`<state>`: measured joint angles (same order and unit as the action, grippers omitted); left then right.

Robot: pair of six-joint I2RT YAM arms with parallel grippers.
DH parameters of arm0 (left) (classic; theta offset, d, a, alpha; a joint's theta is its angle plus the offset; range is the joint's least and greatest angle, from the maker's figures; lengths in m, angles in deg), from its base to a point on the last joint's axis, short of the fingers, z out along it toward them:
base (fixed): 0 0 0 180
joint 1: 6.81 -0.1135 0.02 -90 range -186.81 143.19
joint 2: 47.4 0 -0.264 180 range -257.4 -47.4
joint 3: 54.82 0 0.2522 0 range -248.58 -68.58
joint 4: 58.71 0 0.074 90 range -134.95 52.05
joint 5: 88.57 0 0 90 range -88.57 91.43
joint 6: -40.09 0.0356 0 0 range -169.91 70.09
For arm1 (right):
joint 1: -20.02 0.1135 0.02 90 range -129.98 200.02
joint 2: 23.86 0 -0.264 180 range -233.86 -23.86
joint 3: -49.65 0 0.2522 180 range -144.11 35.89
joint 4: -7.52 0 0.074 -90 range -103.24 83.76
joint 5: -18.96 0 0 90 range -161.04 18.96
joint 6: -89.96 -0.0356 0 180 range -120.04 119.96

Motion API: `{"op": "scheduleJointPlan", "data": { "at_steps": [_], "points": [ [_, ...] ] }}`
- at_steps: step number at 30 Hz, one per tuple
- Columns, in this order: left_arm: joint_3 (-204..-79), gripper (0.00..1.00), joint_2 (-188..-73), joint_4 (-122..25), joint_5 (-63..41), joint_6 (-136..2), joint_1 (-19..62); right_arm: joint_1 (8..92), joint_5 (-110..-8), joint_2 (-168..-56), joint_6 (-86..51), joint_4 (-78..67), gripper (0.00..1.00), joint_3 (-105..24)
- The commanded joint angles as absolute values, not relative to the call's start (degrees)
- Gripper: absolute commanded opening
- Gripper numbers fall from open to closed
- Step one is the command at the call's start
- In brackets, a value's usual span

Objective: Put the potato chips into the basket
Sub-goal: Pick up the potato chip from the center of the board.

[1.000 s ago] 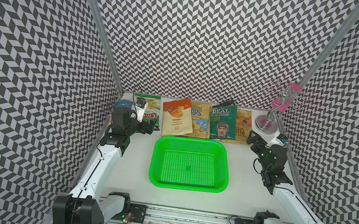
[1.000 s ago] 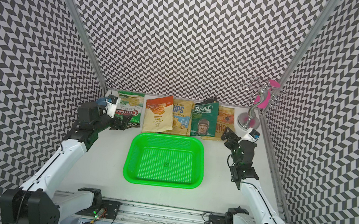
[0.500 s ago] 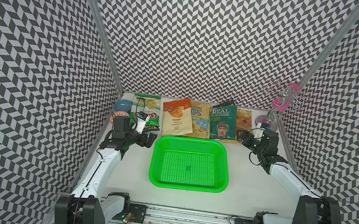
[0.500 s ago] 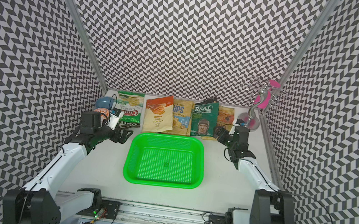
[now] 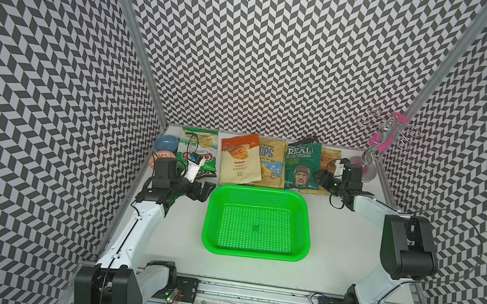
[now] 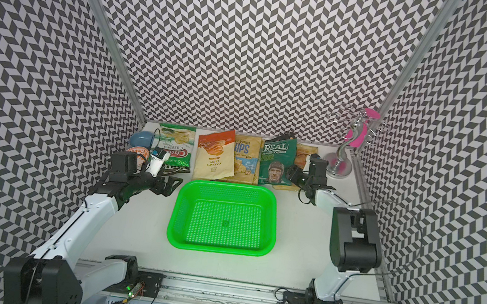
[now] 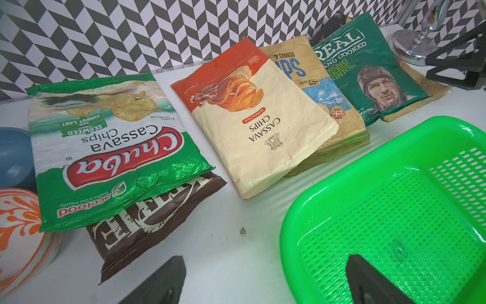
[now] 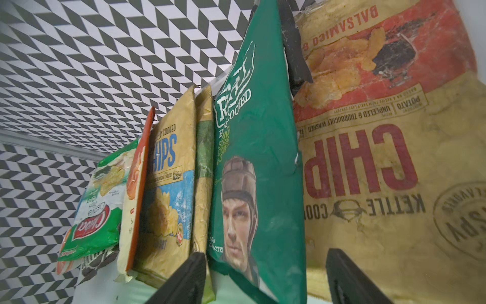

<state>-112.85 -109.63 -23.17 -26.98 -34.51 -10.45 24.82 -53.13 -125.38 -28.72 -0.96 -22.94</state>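
Observation:
The potato chips lie in a row along the back wall: a green-white Chuba bag [image 5: 199,146] over a brown Kettle bag [image 7: 147,226], a beige-orange cassava bag [image 5: 239,162], a tan CHIPS bag [image 5: 269,166], a dark green REAL bag [image 5: 300,167] and a tan red-printed CHIPS bag [image 8: 381,158]. The green basket [image 5: 262,191] sits empty in front of them. My right gripper [image 8: 265,255] straddles the REAL bag's [image 8: 252,171] near corner, jaws still apart. My left gripper [image 7: 263,263] hangs open between the Kettle bag and the basket's [image 7: 289,223] left corner, holding nothing.
A blue bowl [image 5: 165,145] and an orange-patterned bowl [image 5: 163,158] sit in the back left corner beside the Chuba bag. A chrome stand [image 5: 369,164] with a pink piece stands at the back right, just behind my right arm. Patterned walls close three sides.
My right gripper has moved left onto the REAL bag's corner and its jaws have narrowed. My left gripper has drawn back from the Chuba bag toward the basket's corner, still open.

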Motion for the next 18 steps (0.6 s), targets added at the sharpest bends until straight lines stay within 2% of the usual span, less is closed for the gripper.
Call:
{"op": "scheduleJointPlan", "data": {
  "at_steps": [1,10,15,18],
  "points": [
    [-112.6,0.99,-108.7,-22.6,-28.2,-34.3,-10.6,25.2,-51.1,-130.2,-27.3,1.4,0.66,-27.3],
    [-112.6,0.99,-108.7,-22.8,-27.8,-34.4,-10.6,25.3,-48.7,-136.6,-26.1,0.7,0.62,-33.1],
    [-112.6,0.99,-108.6,-22.8,-27.7,-34.4,-10.7,25.6,-47.3,-136.0,-26.1,1.2,0.43,-32.6],
    [-112.6,0.99,-108.6,-22.8,-27.7,-34.5,-10.7,25.7,-47.9,-134.9,-26.1,0.7,0.22,-32.5]
  ]
}}
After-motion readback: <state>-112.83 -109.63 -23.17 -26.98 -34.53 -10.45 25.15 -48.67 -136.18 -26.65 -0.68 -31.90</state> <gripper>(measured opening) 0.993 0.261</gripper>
